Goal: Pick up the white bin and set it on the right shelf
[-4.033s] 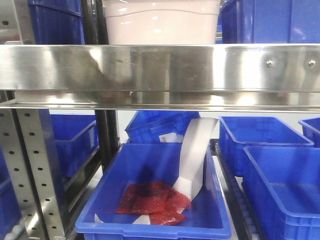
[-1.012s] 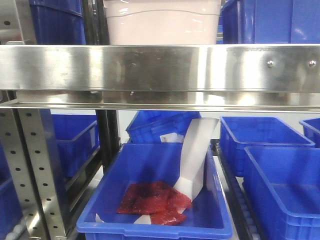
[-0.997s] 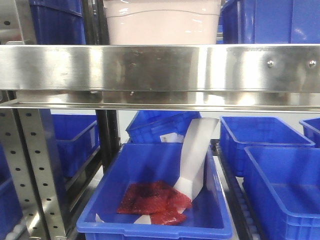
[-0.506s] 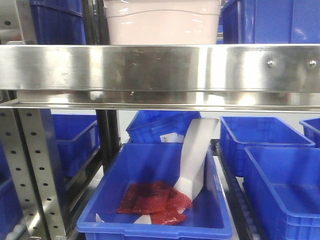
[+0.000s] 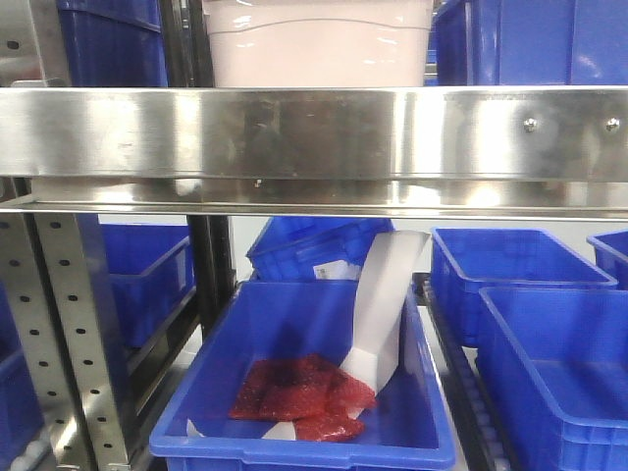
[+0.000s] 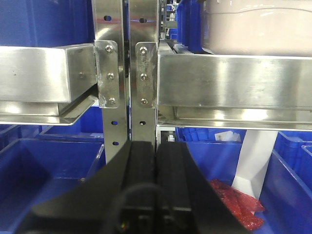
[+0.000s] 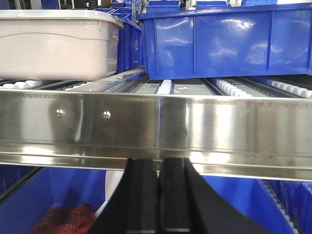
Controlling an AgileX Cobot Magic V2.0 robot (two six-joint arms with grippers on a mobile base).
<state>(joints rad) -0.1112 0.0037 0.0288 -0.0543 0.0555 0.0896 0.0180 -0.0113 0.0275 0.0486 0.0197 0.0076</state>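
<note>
The large pinkish-white translucent plastic bin (image 5: 316,44) with rounded corners stands on the upper level of the shiny stainless steel shelf (image 5: 392,132), behind its broad front rail. Both black grippers have their jaws pressed together, holding nothing. From the left gripper (image 6: 156,161) the bin lies above and to the right; from the right gripper (image 7: 158,175) it lies above and to the left. Its long side runs along the rail. I cannot judge which arm is nearer.
</note>
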